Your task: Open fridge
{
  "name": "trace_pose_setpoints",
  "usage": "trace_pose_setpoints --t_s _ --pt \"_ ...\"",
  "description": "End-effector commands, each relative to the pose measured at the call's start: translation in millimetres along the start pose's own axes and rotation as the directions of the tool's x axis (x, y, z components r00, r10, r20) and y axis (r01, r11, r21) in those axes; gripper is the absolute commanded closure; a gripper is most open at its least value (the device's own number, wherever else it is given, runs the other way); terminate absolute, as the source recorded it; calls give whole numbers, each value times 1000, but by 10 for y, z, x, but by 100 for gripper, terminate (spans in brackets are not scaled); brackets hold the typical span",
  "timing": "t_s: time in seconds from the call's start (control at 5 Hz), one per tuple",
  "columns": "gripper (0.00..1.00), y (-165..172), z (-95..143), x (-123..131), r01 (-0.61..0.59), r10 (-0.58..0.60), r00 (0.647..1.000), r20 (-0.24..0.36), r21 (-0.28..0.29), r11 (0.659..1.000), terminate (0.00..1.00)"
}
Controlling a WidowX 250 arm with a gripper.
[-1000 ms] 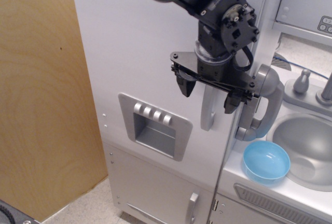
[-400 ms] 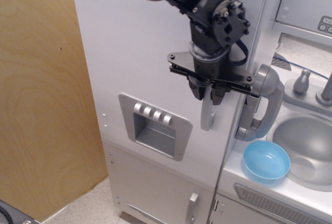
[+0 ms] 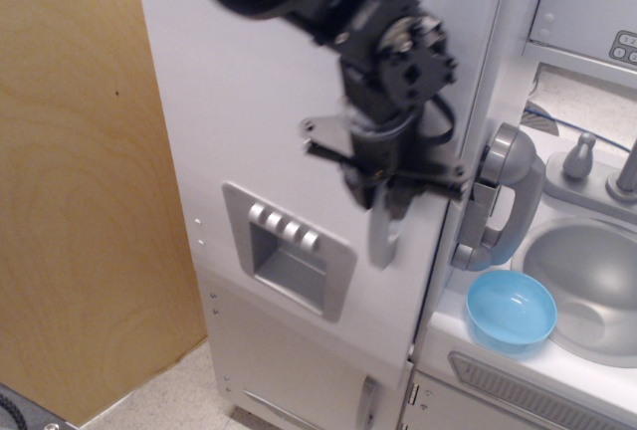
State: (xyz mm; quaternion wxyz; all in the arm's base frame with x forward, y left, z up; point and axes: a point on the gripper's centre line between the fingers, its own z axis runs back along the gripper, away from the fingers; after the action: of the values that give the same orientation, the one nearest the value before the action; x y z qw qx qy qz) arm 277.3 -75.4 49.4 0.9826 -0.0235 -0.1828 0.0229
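The fingers (image 3: 382,194) are drawn close together around the top of the curved grey handle (image 3: 383,236) of the fridge's large door; motion blur softens the contact, but they look clamped on it, one dark fingertip to either side of the handle's upper end. Above them sits a flat black crossbar, and above that the bulky black wrist and arm (image 3: 328,2), which reaches in from the upper left of the view and is itself smeared with blur.

The handle hangs below the fingers, upright, close to the right edge of the door. The fridge (image 3: 259,102) is the tall silver-grey cabinet filling the middle of the view; its big door (image 3: 249,151) carries a recessed dispenser panel (image 3: 289,261) with a row of four small buttons, left of and slightly below the handle. Under the big door is a smaller lower door with a short handle (image 3: 366,402) near its right edge.

To the left of the fridge stands a plain wooden panel (image 3: 80,201). To its right, on the pale counter, a light blue bowl (image 3: 511,311) sits just beside a grey sink (image 3: 587,286) with a faucet (image 3: 627,173) behind it. A grey toy telephone handset (image 3: 503,196) hangs on the post right of the door, and the corner of a microwave (image 3: 587,2) shows at upper right.
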Motion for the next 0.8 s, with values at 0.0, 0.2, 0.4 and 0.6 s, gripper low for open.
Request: trace_pose_setpoints --t_s 0.0,0.2,0.4,0.6 --pt "0 83 339 -332 5 -11 996 -94 -59 998 0" --pt "0 64 368 -595 67 -81 972 -222 -72 995 0" --pt "0 -124 358 -640 146 -170 955 -242 -113 983 0" --pt "0 -396 281 -585 242 -269 933 -241 -135 961 0"
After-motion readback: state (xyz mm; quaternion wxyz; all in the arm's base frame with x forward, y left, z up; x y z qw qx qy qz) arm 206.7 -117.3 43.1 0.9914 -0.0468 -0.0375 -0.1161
